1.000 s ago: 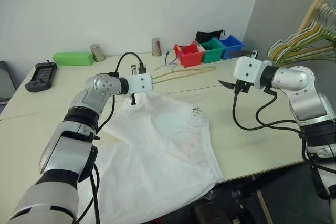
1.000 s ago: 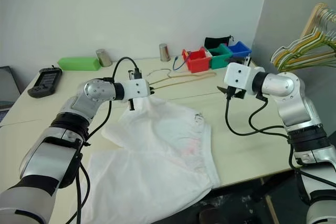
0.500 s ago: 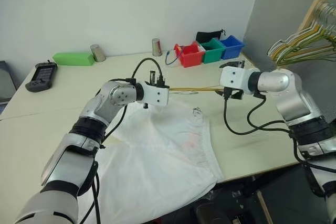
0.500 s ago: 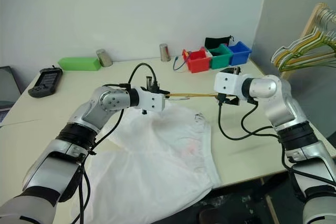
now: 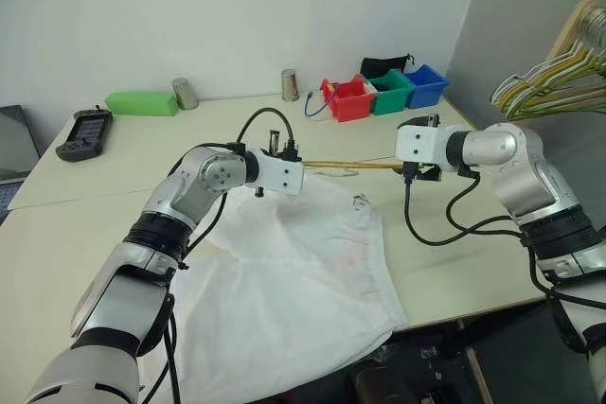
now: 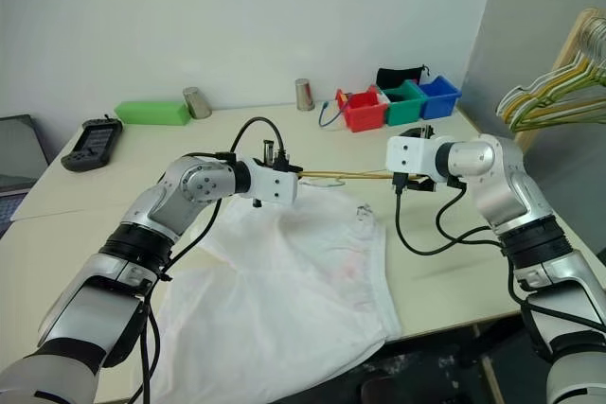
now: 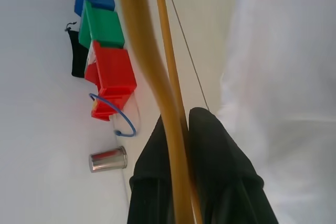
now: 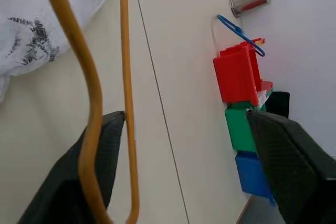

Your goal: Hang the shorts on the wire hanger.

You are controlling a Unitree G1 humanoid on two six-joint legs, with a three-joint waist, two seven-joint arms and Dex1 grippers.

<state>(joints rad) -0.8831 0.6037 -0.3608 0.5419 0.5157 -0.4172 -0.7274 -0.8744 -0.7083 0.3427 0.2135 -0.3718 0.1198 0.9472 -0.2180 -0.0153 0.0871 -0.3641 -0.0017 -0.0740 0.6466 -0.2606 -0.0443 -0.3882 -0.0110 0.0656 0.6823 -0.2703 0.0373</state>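
The white shorts (image 5: 284,272) lie spread and wrinkled on the table, reaching its front edge. Above their far edge the yellow wire hanger (image 5: 350,165) is held level between my two grippers. My left gripper (image 5: 298,163) is shut on one end of it; in the left wrist view its black fingers (image 7: 210,145) pinch the wire hanger (image 7: 142,51). My right gripper (image 5: 409,169) is at the other end, open. In the right wrist view the hanger (image 8: 89,77) runs against one finger (image 8: 100,156), with the other finger far apart from it.
Red (image 5: 352,99), green (image 5: 386,90) and blue (image 5: 422,83) bins stand at the table's back right. Two metal cups (image 5: 290,84), a green box (image 5: 140,102) and a black device (image 5: 78,132) sit along the back. A rack of hangers (image 5: 559,68) is at right.
My left gripper carried the hanger to the right, away from the table's back. My right gripper came leftward and down to the hanger's free end. The camera view shifted slightly.
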